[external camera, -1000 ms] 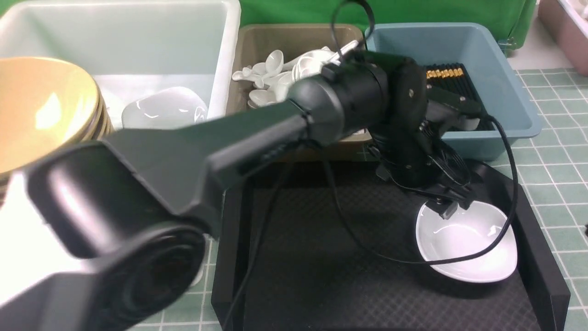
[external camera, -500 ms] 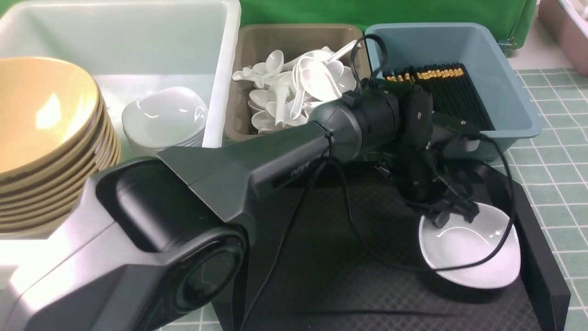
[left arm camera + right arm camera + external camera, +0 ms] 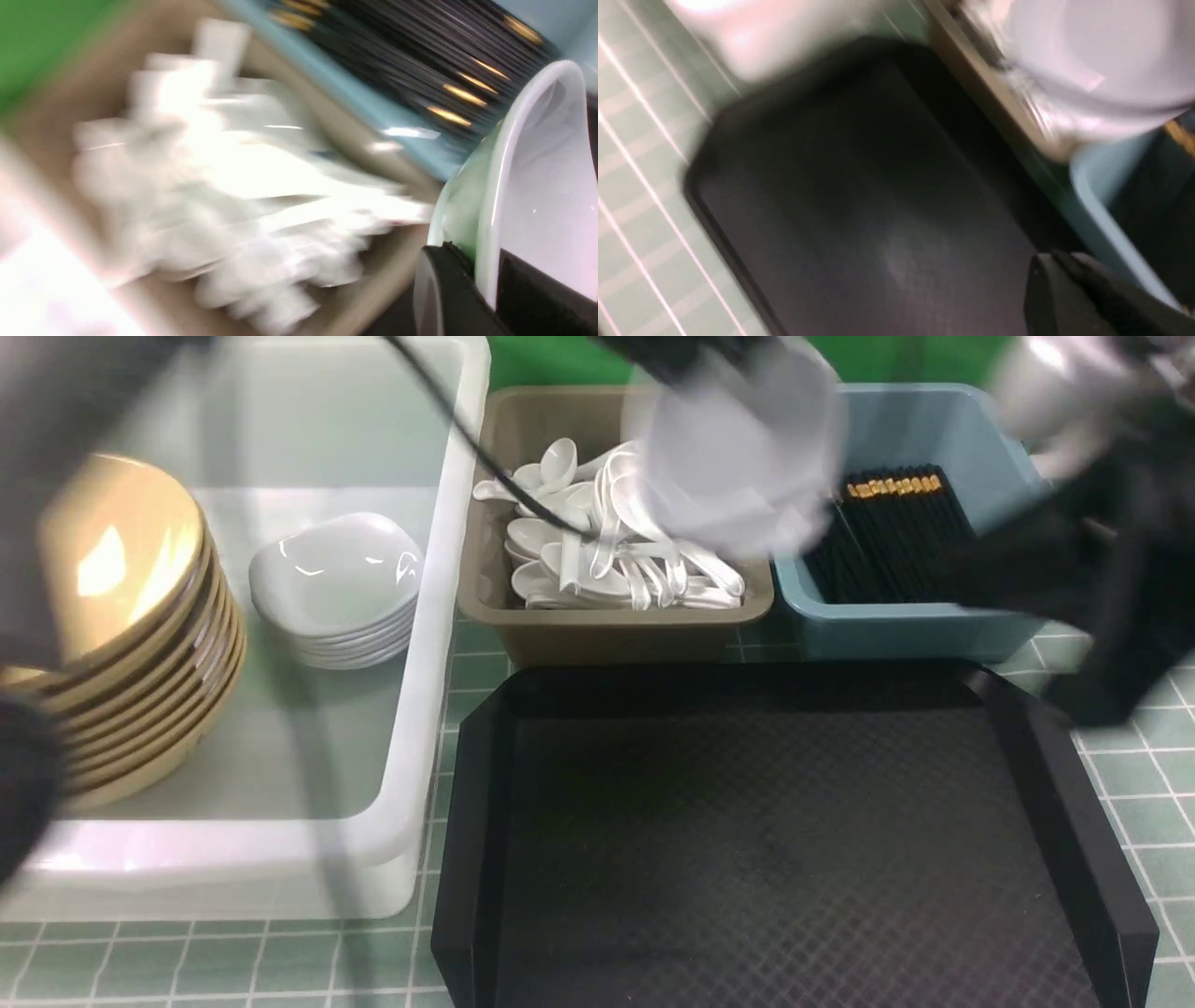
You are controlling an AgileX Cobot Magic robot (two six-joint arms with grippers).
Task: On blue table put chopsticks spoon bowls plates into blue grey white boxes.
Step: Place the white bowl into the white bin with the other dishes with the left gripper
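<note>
Bowl clamped at rim by left claw, above spoon box at 12 o'clock. Grip could be lost, spoons hit.

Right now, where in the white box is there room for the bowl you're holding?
White box: bare floor between the white dish stack and the near wall. The yellow bowls crowd its left side.
</note>
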